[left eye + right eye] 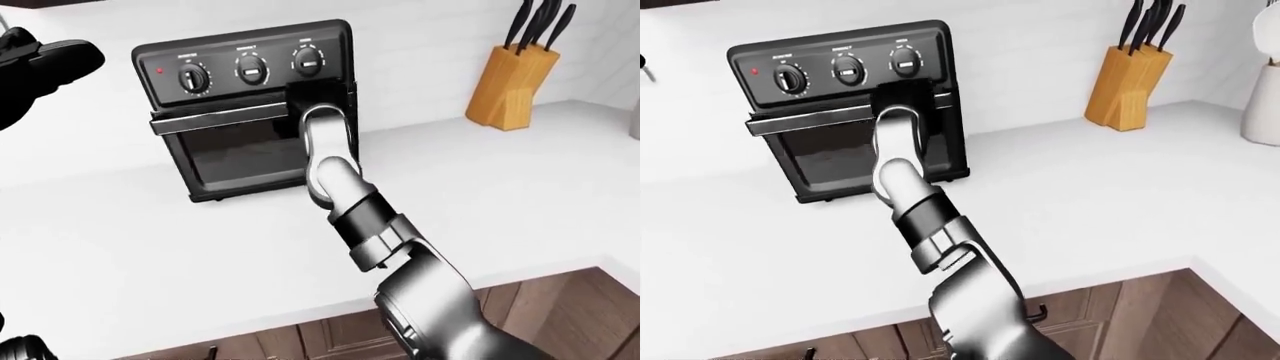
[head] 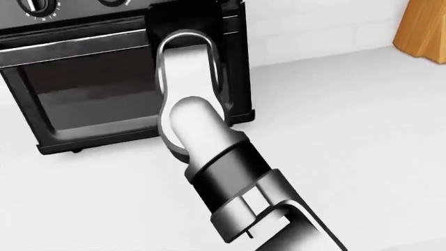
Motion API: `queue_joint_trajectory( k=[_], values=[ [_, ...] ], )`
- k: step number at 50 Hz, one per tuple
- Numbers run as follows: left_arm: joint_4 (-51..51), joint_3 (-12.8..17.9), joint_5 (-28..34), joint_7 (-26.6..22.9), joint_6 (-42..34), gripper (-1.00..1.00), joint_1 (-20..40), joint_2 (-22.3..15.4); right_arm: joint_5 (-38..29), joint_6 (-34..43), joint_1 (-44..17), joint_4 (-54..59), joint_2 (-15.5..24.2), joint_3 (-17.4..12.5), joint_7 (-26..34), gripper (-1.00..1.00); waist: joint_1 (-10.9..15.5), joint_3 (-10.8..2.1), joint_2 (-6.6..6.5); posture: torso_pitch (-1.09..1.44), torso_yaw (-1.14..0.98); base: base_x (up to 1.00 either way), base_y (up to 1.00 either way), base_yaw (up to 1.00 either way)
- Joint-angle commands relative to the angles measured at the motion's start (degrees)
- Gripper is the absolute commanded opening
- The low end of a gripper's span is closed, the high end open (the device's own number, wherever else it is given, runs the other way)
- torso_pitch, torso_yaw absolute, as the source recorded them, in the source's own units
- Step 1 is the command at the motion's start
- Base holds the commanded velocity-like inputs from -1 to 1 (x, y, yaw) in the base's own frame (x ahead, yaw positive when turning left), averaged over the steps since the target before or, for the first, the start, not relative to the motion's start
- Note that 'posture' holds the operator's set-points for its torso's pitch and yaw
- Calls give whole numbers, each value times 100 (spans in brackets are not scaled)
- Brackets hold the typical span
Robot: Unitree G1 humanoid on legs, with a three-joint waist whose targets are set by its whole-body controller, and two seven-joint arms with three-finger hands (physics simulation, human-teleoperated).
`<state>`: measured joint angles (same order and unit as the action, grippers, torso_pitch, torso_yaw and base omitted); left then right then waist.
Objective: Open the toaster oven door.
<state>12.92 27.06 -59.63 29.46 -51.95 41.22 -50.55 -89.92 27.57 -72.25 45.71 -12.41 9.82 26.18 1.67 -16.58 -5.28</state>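
Observation:
A black toaster oven (image 1: 243, 46) stands on the white counter (image 1: 520, 187), with three knobs above a glass door (image 1: 235, 154). A silver handle bar (image 1: 220, 116) runs along the door's top edge. My right arm reaches up from the bottom of the view. Its black right hand (image 1: 318, 96) sits over the right end of the handle and seems closed on it, though the fingers merge with the black oven. The door's top edge looks slightly away from the body. My left hand (image 1: 50, 64) is raised at the top left, away from the oven; its fingers are unclear.
A wooden knife block (image 1: 510, 86) with black-handled knives stands to the right of the oven against the white wall. A white vessel (image 1: 1262, 105) shows at the right edge of the right-eye view. Brown cabinet fronts (image 1: 1110, 307) lie below the counter edge.

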Motion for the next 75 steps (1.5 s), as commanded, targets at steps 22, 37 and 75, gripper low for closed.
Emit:
queue_joint_trajectory(
  k=[22,37,75],
  values=[
    [-96,143,-201,40,255,100,116,-349,-534,124,1145,-2078,-403,281,1175,-100,-23,46,-45,-47,0,0,0,0],
    [-117,122,-287,188,272,100,198,-449,-1753,-254,2813,-4105,-778,452,1953,-100,-5,-116,59,-47,0,0,0,0],
    [-65,133,-672,317,212,100,164,-672,-2308,1283,4932,-6287,721,2738,3433,-100,90,154,276,-32,0,0,0,0]
  ],
)
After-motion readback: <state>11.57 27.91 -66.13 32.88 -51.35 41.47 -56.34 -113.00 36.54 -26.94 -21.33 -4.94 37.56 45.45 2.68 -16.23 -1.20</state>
